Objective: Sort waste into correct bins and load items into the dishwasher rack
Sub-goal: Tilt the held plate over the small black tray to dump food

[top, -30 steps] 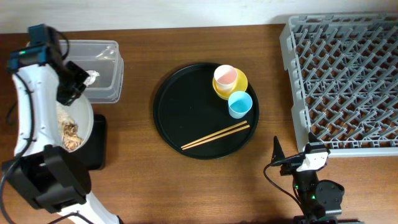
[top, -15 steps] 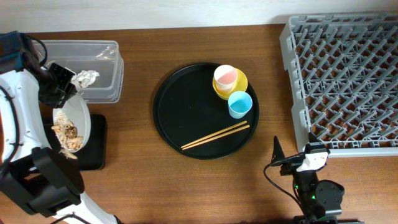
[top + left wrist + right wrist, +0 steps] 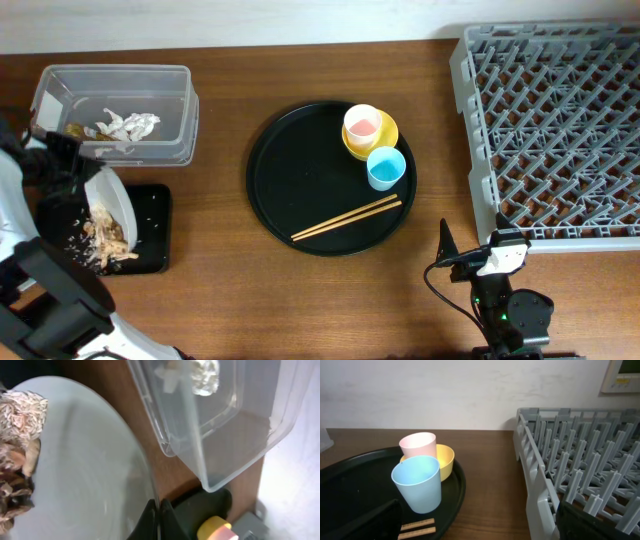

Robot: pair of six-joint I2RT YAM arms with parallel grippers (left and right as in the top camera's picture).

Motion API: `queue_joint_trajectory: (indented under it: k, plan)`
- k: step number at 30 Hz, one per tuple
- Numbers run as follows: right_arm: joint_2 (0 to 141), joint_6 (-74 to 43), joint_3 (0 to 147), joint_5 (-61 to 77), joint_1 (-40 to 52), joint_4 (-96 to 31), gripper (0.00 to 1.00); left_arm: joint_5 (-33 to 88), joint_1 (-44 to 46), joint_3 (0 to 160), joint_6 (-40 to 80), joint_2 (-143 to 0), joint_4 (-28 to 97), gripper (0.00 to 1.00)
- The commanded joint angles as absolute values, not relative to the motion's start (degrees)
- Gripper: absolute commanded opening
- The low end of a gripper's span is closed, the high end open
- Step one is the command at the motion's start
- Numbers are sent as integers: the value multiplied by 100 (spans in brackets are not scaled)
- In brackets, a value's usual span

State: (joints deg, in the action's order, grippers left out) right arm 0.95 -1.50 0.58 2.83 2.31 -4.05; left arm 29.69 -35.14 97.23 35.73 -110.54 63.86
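Note:
My left gripper (image 3: pixel 157 521) is shut on the rim of the pale grey-green plate (image 3: pixel 85 470), (image 3: pixel 112 205). The plate hangs steeply tilted over the flat black tray (image 3: pixel 150 215). Beige-brown food scraps (image 3: pixel 105 243) cling to its low edge and spill onto that tray. The clear tub (image 3: pixel 115 105) holds the crumpled napkin (image 3: pixel 128 125) and a small wrapper (image 3: pixel 75 130). The pink cup (image 3: pixel 418 444) stands in the yellow bowl (image 3: pixel 446 460), with the blue cup (image 3: pixel 417 482) and the chopsticks (image 3: pixel 417 529) nearby. My right gripper (image 3: pixel 480 530) is open and holds nothing. It rests near the rack's front left corner.
The large round black tray (image 3: pixel 300 170) sits mid-table and carries the cups, bowl and chopsticks. The grey dishwasher rack (image 3: pixel 555 130) fills the right side, its near wall (image 3: pixel 535 485) close beside my right gripper. The left arm's body (image 3: pixel 50 300) covers the table's front left.
My left arm has swung left and toward the front, uncovering the clear tub. The plate now tilts more steeply, and the scraps have slid down onto the flat black tray. The right arm is still.

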Motion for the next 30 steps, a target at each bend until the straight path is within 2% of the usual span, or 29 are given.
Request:
queue_joint_trajectory:
  k: [1,11,19,26,30]
  plan:
    - [73,-191,32,250,261,-434,98,4233,-3861,9378,3321,-10914,6171,1]
    - [73,-191,32,250,261,-434,98,5806,-4198,9367,2958,-10914,6156,1]
    - [73,-191,32,250,261,-434,98,6320,-4812,9367,2104,-10912,7164,1]
    - [73,-191,32,250,261,-434,98,6536,-5347,9362,1750,-10903,7179,1]
    - [73,-191,32,250,261,-434,98,6864,-5365,9362,1400,-10903,7129,1]
